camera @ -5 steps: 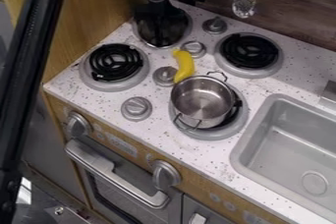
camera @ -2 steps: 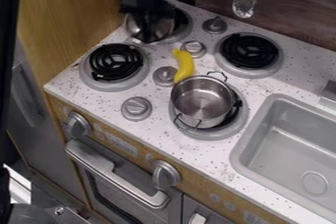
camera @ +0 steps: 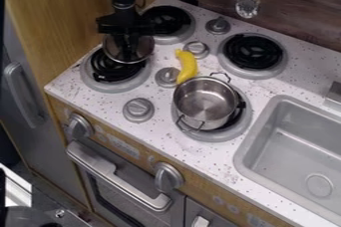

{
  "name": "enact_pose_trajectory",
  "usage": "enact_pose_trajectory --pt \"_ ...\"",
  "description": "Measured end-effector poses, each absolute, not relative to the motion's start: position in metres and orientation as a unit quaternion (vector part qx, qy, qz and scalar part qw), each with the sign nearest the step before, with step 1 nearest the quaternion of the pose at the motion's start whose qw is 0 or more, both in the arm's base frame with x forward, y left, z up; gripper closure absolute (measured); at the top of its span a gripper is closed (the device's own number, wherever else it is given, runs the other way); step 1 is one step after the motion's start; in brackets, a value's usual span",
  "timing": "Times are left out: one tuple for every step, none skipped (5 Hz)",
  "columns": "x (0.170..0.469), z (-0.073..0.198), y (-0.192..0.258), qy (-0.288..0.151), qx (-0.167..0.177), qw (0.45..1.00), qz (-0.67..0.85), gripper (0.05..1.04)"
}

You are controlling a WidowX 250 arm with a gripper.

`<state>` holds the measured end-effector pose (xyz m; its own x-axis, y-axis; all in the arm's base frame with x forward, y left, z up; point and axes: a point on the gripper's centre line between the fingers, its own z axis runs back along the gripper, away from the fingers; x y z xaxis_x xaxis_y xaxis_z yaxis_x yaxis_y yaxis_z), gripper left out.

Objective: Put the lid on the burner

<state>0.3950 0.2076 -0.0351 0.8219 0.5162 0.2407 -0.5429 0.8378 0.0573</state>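
The black gripper (camera: 128, 47) hangs over the back edge of the front-left burner (camera: 114, 71), at the upper left of the stove. Below it is the round lid (camera: 142, 49), a clear disc with a metal rim, held in the gripper. The lid covers the back part of that burner's black coil; whether it touches the coil I cannot tell. The gripper's dark body hides the lid's middle.
A yellow banana (camera: 187, 66) lies between the knobs at the stove's middle. A steel pot (camera: 205, 102) stands on the front-right burner. Two bare coils are at the back left (camera: 165, 20) and back right (camera: 253, 52). The sink (camera: 299, 146) is at right.
The gripper has moved left and toward the front with the lid, from the back-left burner to the front-left one. The back-left coil is now uncovered.
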Motion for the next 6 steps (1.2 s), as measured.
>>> enact_pose_trajectory --pt "0.38 -0.037 0.217 -0.079 0.051 0.948 0.303 0.822" --pt "0.378 -0.047 0.219 -0.058 0.047 0.95 0.303 0.822" --pt "0.378 -0.048 0.214 -0.052 0.033 0.952 0.299 0.761" --pt "0.375 -0.051 0.205 -0.046 0.017 0.96 0.275 0.458" --pt "0.38 -0.031 0.186 -0.049 0.015 0.973 0.227 0.177" --pt "0.395 0.0 0.162 -0.087 0.019 0.977 0.193 0.079"
